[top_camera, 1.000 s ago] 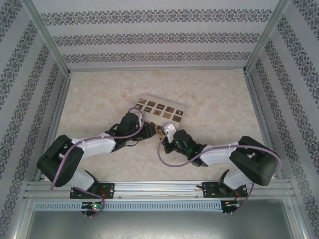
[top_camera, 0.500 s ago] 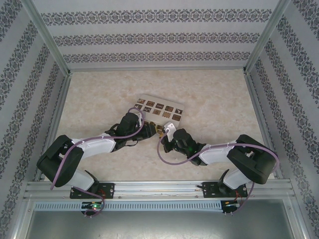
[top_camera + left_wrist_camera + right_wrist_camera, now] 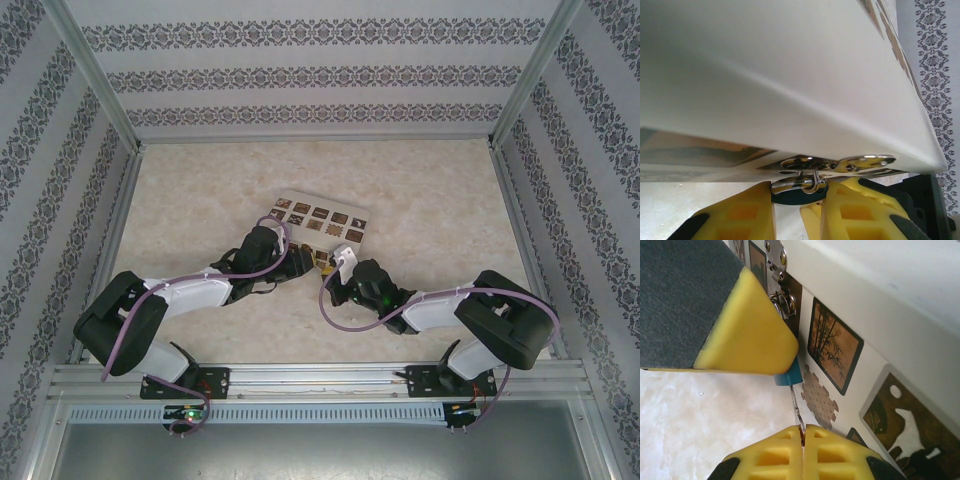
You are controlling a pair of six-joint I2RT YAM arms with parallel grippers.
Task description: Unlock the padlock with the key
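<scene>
The left fingers (image 3: pixel 740 215) clamp the blue padlock (image 3: pixel 799 196) at the box (image 3: pixel 790 75) hasp, apparently bracing it so the right fingers (image 3: pixel 770 456), pinched shut on the key (image 3: pixel 796 415), can turn it.

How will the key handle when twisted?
Likely slips: the key is a thin metal sliver, pinched only at its end by the right pincer. Probably bends easily, being so slim. Seems light; the padlock it meets is tiny.

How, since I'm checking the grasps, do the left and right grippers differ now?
The left gripper clamps the blue padlock, fingers apart; the right gripper is shut flat on the thin key. The left holds a chunky body, the right a sliver. Both have yellow fingers.
</scene>
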